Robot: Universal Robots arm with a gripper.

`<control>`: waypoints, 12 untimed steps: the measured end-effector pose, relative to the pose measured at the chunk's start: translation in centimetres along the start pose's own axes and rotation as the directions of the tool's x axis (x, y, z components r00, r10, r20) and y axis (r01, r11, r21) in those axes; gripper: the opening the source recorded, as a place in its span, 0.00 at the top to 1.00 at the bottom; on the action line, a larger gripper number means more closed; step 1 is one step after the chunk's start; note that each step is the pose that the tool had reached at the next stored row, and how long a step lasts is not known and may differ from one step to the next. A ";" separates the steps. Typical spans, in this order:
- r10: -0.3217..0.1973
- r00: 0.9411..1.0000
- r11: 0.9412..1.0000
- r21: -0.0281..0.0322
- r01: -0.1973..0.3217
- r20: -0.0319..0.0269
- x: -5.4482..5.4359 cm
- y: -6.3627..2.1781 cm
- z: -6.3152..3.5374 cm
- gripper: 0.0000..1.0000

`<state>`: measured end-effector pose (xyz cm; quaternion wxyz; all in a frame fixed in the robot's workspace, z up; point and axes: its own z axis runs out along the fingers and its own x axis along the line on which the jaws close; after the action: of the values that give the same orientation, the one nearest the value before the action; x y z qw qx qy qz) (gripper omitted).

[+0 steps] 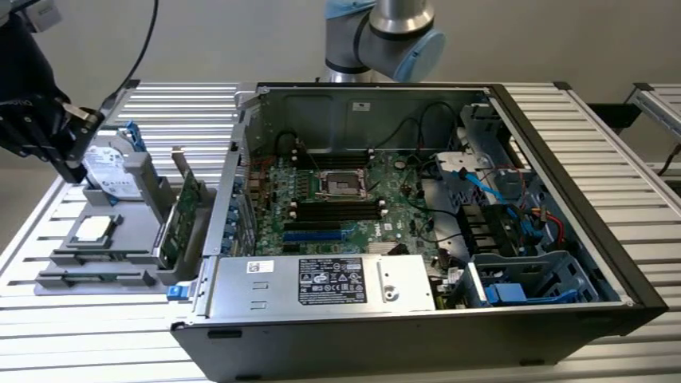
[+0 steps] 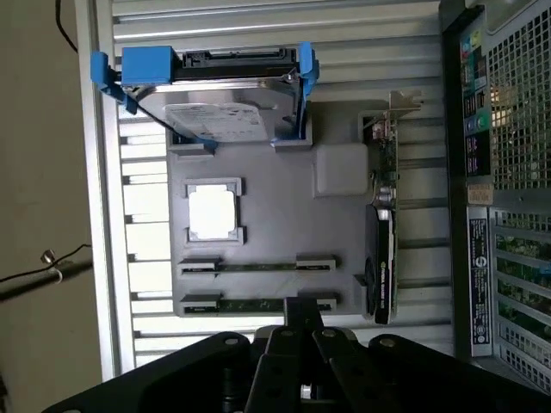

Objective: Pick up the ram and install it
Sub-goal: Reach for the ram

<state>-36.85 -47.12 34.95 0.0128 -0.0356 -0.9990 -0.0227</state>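
Two ram sticks stand on edge in the slots of a grey holder (image 2: 267,198): one ram (image 2: 256,266) and a second ram (image 2: 250,303) closer to my fingers. In the exterior view they are thin dark lines (image 1: 101,255) at the holder's near end. My black gripper (image 2: 301,311) hovers above the holder, shut and holding nothing. The exterior view puts the gripper (image 1: 72,169) at the far left, over the holder's back end by the hard drive. The open computer case (image 1: 553,199) lies to the exterior view's right, with black memory slots (image 1: 338,209) on its motherboard.
The holder also carries a silver hard drive with blue brackets (image 2: 219,112), a square processor (image 2: 213,212) and a tall green expansion card (image 2: 383,249). The case's perforated rear wall (image 2: 508,172) stands close beside the holder. Cables and a power supply (image 1: 319,283) crowd the case.
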 end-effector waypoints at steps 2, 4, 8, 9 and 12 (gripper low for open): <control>0.000 1.000 1.000 0.001 0.000 -0.003 0.2 -0.34 0.09 0.89; 0.000 1.000 1.000 0.003 0.000 -0.009 0.5 -1.01 0.28 0.89; 0.001 1.000 1.000 0.004 -0.001 -0.010 0.6 -1.24 0.32 0.89; 0.001 1.000 1.000 0.004 -0.001 -0.010 0.6 -1.24 0.32 0.89; 0.001 1.000 1.000 0.004 -0.001 -0.010 0.6 -1.24 0.31 0.89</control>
<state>-37.58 -48.30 34.60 0.0179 -0.0358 -0.9990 -0.0206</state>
